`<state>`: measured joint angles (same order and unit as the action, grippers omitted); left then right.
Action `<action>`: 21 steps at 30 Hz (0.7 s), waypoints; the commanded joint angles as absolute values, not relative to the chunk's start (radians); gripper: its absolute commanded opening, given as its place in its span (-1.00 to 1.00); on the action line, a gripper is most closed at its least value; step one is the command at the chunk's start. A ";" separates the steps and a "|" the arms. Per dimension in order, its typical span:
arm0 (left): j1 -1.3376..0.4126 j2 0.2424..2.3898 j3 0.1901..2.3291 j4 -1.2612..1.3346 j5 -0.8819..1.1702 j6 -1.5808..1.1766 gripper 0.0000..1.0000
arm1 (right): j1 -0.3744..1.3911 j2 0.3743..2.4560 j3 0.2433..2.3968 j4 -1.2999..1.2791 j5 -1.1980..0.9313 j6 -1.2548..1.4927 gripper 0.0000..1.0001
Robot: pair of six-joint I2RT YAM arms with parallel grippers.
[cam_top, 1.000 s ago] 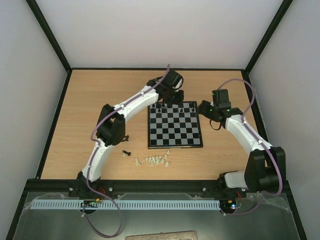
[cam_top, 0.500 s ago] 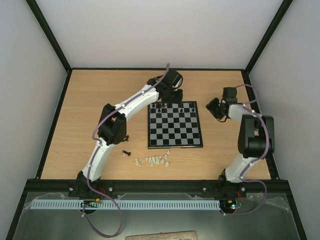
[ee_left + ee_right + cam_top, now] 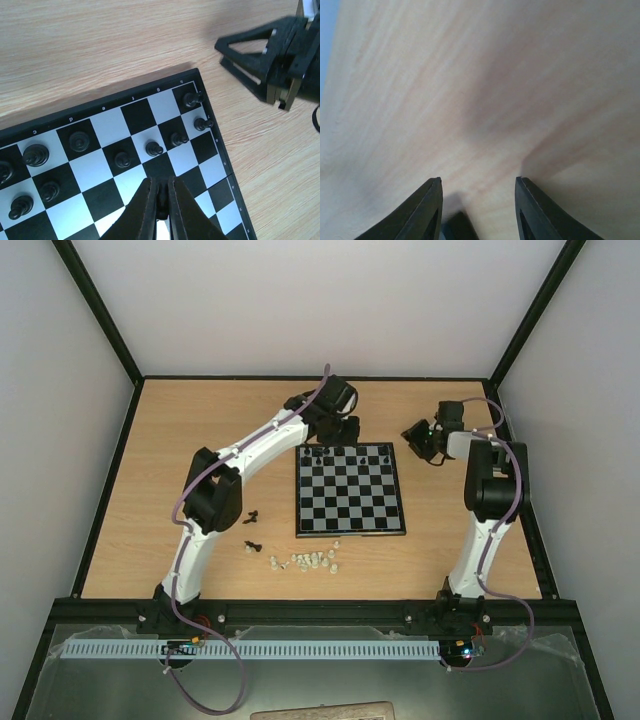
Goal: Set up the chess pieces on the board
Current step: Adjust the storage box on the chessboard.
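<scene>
Reaching from its base up and across the table [image 3: 180,460], the left arm bends at the elbow and runs long toward the far edge of the board [image 3: 349,525]. Its wrist is tipped downward, so the left gripper [image 3: 161,187] hangs above the squares. We see its fingers drawn together to a thin dark slit, and we cannot tell whether anything sits in that slit. Just ahead of the fingertips stand the black pieces [image 3: 154,148], spread over the board's two far rows. The outermost of them are at the corner ahead and to the right of this gripper. Two stray black pieces [image 3: 252,516] lie on the table well behind it, near the arm's elbow. A cluster of pale pieces [image 3: 305,561] lies just off the board's near edge. The right arm stands folded, with its lower link rising steeply and its elbow sharply bent. The right gripper [image 3: 478,182] sits off the board, near its far right corner. Its fingers are spread apart, with wood grain beneath them.
</scene>
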<state>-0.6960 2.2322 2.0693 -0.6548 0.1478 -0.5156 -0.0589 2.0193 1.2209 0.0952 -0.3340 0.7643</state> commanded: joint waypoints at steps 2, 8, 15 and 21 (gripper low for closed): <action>-0.683 2.182 2.044 -0.640 0.159 -0.512 -0.95 | -0.061 2.145 1.282 0.120 -0.417 0.790 -0.25; -0.681 2.184 2.036 -0.630 0.173 -0.517 -0.95 | -0.043 2.163 1.236 0.193 -0.488 0.802 -0.30; -0.681 2.167 2.007 -0.617 0.170 -0.521 -0.95 | 0.000 2.127 1.156 0.247 -0.491 0.824 -0.30; -0.681 2.161 1.992 -0.605 0.171 -0.525 -0.95 | 0.009 2.064 1.032 0.313 -0.469 0.877 -0.30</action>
